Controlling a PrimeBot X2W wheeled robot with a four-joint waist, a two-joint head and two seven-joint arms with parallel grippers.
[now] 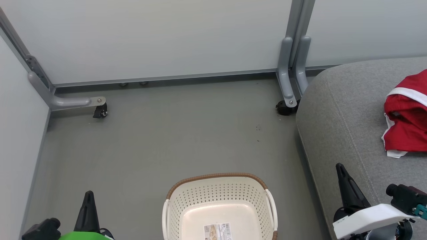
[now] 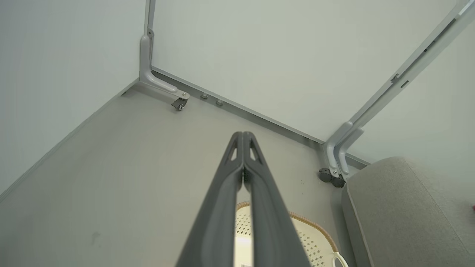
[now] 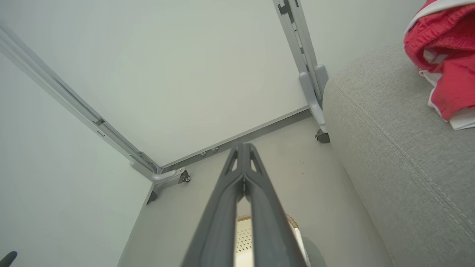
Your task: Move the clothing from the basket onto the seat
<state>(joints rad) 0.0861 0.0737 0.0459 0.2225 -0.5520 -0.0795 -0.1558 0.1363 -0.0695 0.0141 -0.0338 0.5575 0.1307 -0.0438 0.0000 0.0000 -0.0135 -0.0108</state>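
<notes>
Clothing (image 1: 408, 123) crumpled on the grey seat (image 1: 340, 116) (long axis unclear); basket (image 1: 217, 176) on grey floor (image 1: 166, 140); left tool (image 2: 243, 135), right tool (image 3: 243, 146) pinched together.

Soft, even light fills all three views, with barely a shadow. Wrist lenses splay the partition rails (image 2: 408, 74) beyond the fingers (image 2: 219, 215); the basket (image 2: 310, 244) glares white between them.
</notes>
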